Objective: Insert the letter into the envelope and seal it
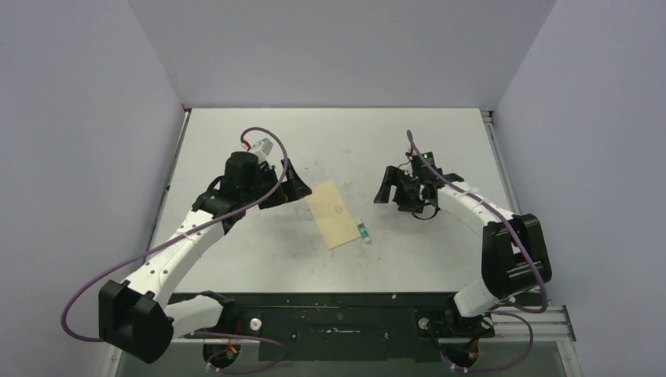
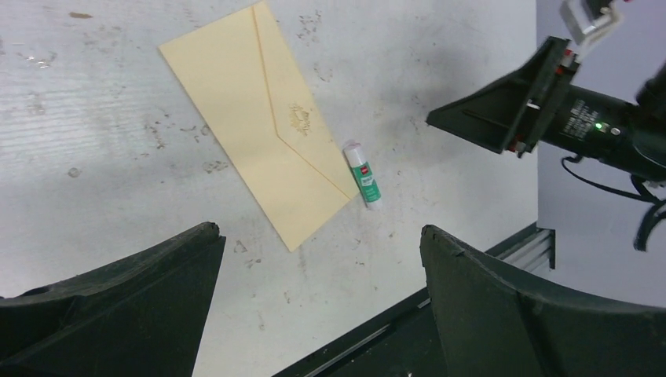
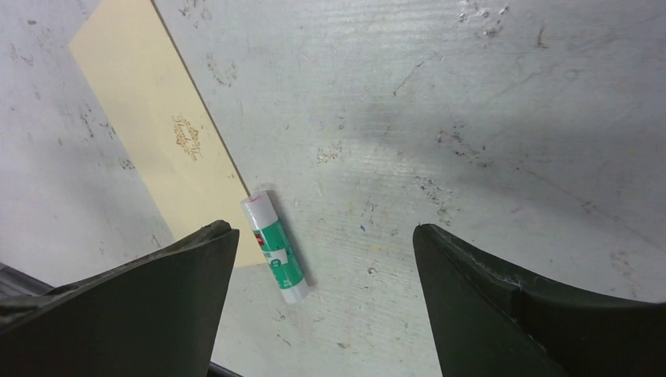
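Observation:
The pale tan envelope (image 1: 334, 214) lies flat at the middle of the table, its flap folded down, with a small gold emblem on it. It also shows in the left wrist view (image 2: 259, 133) and the right wrist view (image 3: 157, 149). The letter is not in view. A green and white glue stick (image 1: 364, 232) lies touching the envelope's right near corner (image 2: 364, 174) (image 3: 274, 246). My left gripper (image 1: 297, 187) is open and empty just left of the envelope (image 2: 318, 230). My right gripper (image 1: 390, 192) is open and empty to the right of it (image 3: 323, 229).
The black base plate (image 1: 338, 314) runs along the table's near edge. A metal rail (image 1: 503, 173) lines the right edge. Grey walls enclose the table on the left, back and right.

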`<action>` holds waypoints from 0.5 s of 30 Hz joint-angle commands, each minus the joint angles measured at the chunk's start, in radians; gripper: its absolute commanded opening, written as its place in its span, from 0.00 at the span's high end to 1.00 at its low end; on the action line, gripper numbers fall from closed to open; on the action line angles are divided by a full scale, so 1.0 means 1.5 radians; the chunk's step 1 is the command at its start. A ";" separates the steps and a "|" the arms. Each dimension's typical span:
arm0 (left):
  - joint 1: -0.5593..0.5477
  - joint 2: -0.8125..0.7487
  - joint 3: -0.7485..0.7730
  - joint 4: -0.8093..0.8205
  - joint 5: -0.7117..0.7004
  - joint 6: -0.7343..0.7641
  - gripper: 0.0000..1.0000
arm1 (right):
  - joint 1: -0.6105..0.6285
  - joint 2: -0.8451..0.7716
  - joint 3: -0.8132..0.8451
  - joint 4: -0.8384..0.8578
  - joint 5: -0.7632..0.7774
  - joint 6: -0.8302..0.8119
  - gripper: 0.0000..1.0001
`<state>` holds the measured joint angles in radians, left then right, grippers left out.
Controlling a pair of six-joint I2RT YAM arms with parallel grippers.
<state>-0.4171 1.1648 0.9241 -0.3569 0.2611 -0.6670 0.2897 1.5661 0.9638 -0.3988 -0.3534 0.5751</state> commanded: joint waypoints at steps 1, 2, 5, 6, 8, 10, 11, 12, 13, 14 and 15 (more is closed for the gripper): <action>0.004 -0.019 0.051 -0.066 -0.094 0.012 0.04 | 0.004 -0.077 -0.012 0.002 0.080 -0.032 0.15; 0.004 -0.022 0.055 -0.076 -0.110 0.013 0.04 | 0.007 -0.097 -0.013 -0.003 0.103 -0.035 0.15; 0.004 -0.035 0.073 -0.113 -0.162 0.012 0.04 | 0.010 -0.170 -0.018 -0.010 0.168 -0.038 0.10; 0.004 -0.041 0.085 -0.131 -0.193 0.009 0.04 | 0.012 -0.197 -0.020 -0.015 0.200 -0.038 0.02; 0.003 -0.058 0.108 -0.174 -0.268 -0.003 0.04 | 0.013 -0.250 -0.016 -0.032 0.269 -0.041 0.09; 0.003 -0.087 0.124 -0.197 -0.330 -0.005 0.04 | 0.013 -0.290 0.004 -0.072 0.334 -0.049 0.10; 0.003 -0.103 0.129 -0.205 -0.356 -0.003 0.04 | 0.013 -0.306 0.020 -0.097 0.368 -0.053 0.10; 0.003 -0.123 0.131 -0.209 -0.380 0.002 0.04 | 0.014 -0.320 0.038 -0.122 0.399 -0.056 0.10; 0.003 -0.145 0.131 -0.211 -0.402 0.009 0.04 | 0.013 -0.336 0.054 -0.140 0.421 -0.061 0.10; 0.003 -0.167 0.130 -0.211 -0.419 0.014 0.04 | 0.013 -0.350 0.067 -0.154 0.443 -0.069 0.10; 0.003 -0.190 0.128 -0.212 -0.431 0.018 0.04 | 0.013 -0.365 0.080 -0.166 0.464 -0.075 0.10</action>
<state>-0.4171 1.0096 1.0660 -0.6292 -0.1963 -0.6682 0.3038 1.0950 0.9897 -0.5407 0.1104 0.5079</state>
